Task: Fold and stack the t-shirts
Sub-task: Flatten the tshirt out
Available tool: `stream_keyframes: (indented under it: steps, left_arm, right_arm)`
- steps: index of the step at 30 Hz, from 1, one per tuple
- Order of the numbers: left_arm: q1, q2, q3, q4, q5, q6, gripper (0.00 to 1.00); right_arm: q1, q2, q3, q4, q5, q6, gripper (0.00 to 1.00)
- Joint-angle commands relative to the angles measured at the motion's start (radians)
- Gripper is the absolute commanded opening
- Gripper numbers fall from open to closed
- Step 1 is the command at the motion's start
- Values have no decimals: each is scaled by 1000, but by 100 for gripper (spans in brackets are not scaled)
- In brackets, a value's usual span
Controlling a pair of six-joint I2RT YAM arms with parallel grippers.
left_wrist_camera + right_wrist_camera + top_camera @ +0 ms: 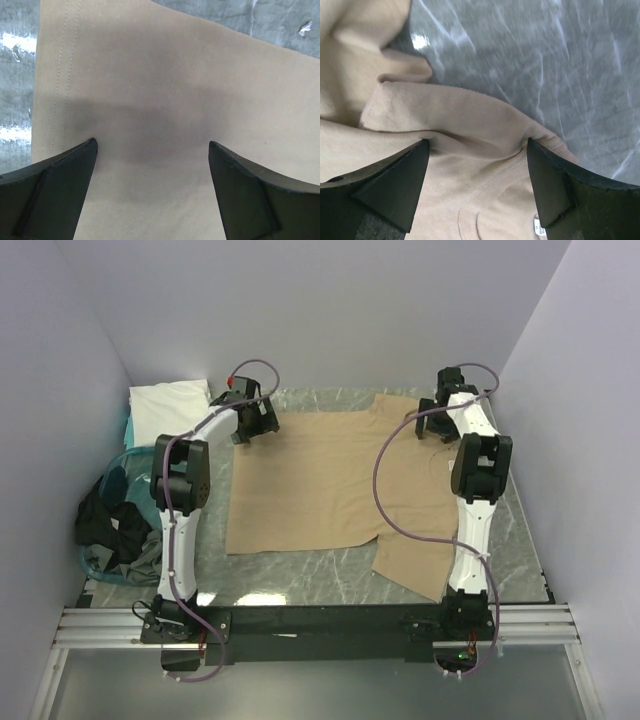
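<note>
No words, brand names or numbers can be read anywhere in these views. One marking is a small white label sewn inside the tan t-shirt just below its collar seam, seen in the right wrist view. It carries a few dark marks, too small and blurred to make out.

T-shirt on table, tub leftward
</note>
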Motion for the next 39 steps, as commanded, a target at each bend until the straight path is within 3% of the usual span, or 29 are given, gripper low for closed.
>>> stream_keyframes:
  steps: [1,3,4,9,12,19,30,37,39]
  left_arm:
    - [10,-23,-80,-3,25,18,99]
    - [8,-80,-132,16,49,-5,99]
    - [8,-127,-210,34,60,-14,99]
    - [5,-284,-532,143,69,-68,100]
    - [5,-351,-603,158,56,-70,99]
    - [4,-324,-489,123,37,-54,99]
    - [2,-269,-389,72,37,-33,100]
    - [4,-244,-372,59,36,-36,99]
    - [5,-232,-354,50,36,-34,99]
  right_arm:
    - [-9,-104,-150,-20,54,-11,85]
    - [-6,-198,-268,26,58,31,85]
    - [-6,-235,-410,55,42,38,85]
    - [-2,-472,-815,229,33,145,85]
    - [-2,-554,-879,270,27,156,84]
    - [44,-586,-728,220,-10,144,85]
    - [107,-261,-320,88,-63,194,85]
    - [121,-110,-162,31,-116,214,85]
    - [120,-55,-93,-4,-120,225,72]
